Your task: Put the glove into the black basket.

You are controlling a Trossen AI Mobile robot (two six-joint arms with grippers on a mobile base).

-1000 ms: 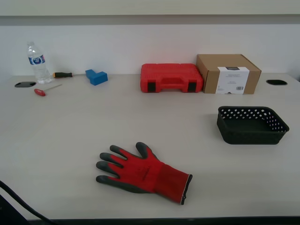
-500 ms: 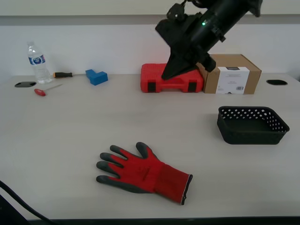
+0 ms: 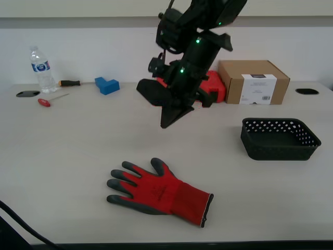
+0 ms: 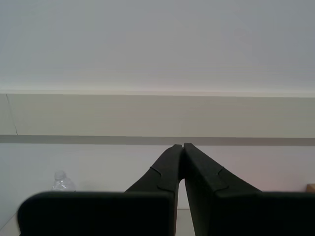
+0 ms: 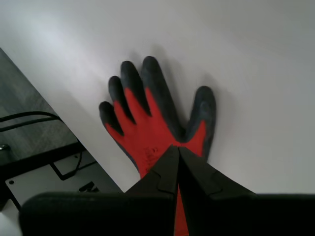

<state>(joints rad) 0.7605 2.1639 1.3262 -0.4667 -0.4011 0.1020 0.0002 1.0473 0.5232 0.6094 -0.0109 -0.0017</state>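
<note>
My first gripper (image 3: 167, 121) hangs with jaws pressed together and empty, tips aimed down at the glove (image 3: 156, 191), which lies flat below it, apart. The black basket (image 3: 278, 138) sits well off to the side, empty. My second gripper (image 4: 180, 150), likewise clamped on nothing, points at the wall.

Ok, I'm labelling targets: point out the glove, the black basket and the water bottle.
glove (image 3: 158, 191), exterior view, on the red back of the hand.
black basket (image 3: 270, 146), exterior view, on its perforated front wall.
water bottle (image 3: 41, 70), exterior view, on its label.
</note>
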